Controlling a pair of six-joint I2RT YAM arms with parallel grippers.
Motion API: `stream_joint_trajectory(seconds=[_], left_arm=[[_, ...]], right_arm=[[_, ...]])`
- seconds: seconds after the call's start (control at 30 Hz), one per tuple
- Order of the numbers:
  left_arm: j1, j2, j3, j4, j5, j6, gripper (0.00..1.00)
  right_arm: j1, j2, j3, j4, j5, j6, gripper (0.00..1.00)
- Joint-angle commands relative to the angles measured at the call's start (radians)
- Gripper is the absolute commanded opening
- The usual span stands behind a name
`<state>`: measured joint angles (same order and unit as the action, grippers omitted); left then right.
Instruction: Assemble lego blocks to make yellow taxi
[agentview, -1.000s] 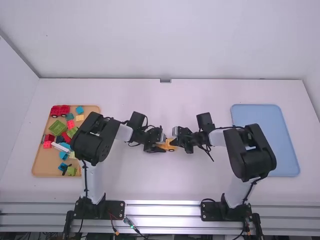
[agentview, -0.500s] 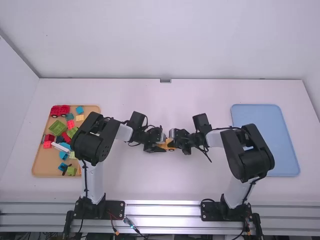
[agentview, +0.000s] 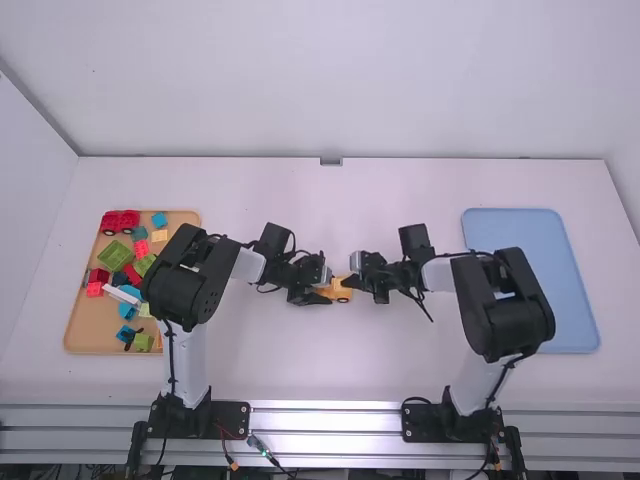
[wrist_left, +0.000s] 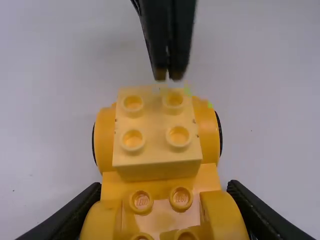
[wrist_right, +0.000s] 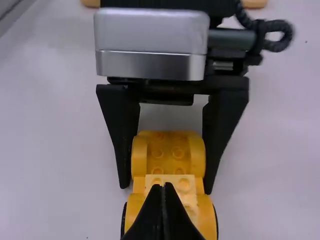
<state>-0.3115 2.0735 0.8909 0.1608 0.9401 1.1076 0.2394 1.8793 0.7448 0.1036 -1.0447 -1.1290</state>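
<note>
The yellow vehicle body (wrist_left: 104, 137) is located near the middle of the worktop (agentview: 300, 370), between the left and right edges. It has rounded fenders at both ends, with a flat, studded section set lower between them. Black wheels are visible at the sides of the end nearer the right arm. A pale yellow block (wrist_left: 155, 150) sits on top of that end, between its fenders. The block is square with four round studs in two rows of two, and its shade is lighter than that of the body. Small moulded lettering is visible on the studs of the body.

The left tool (agentview: 326, 293) grips the vehicle body, one black finger (wrist_right: 119, 130) against each side, at the end opposite the pale yellow block. The right tool (agentview: 348, 283) is closed, with its two fingertips together directly over the pale yellow block. Contact between these fingertips and the block cannot be confirmed, as the angle hides the join.

A tan tray (agentview: 75, 346) lies along the left edge of the worktop. It carries a red wheeled piece (agentview: 121, 222) at its far left corner, a large green block (agentview: 115, 255), a white bar (agentview: 122, 294) and assorted red, blue and yellow blocks. A flat blue tray (agentview: 570, 300) lies near the right edge of the worktop.
</note>
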Motion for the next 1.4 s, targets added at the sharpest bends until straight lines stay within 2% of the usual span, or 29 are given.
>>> stream_joint_trajectory(seconds=[0.0,0.2,0.7,1.07,1.27,1.37], left_arm=[[-0.002,0.025,-0.015,-0.018,-0.043,-0.011,0.51],[-0.002,0.025,-0.015,-0.018,-0.043,-0.011,0.51],[-0.002,0.025,-0.015,-0.019,-0.043,-0.011,0.5],[-0.002,0.025,-0.015,0.01,-0.043,-0.018,0.49],[-0.002,0.025,-0.015,0.009,-0.042,-0.018,0.49],[-0.002,0.025,-0.015,0.008,-0.042,-0.018,0.5]], right_arm=[[0.031,-0.002,-0.004,-0.002,0.084,0.021,0.0],[0.062,-0.002,-0.005,0.019,0.206,0.093,0.0],[0.06,0.126,-0.005,0.084,0.233,0.134,0.0],[-0.021,0.126,-0.006,-0.016,0.239,0.103,0.0],[-0.022,0.126,-0.006,-0.021,0.252,0.081,0.0],[-0.022,0.125,-0.002,0.008,0.179,0.077,0.0]])
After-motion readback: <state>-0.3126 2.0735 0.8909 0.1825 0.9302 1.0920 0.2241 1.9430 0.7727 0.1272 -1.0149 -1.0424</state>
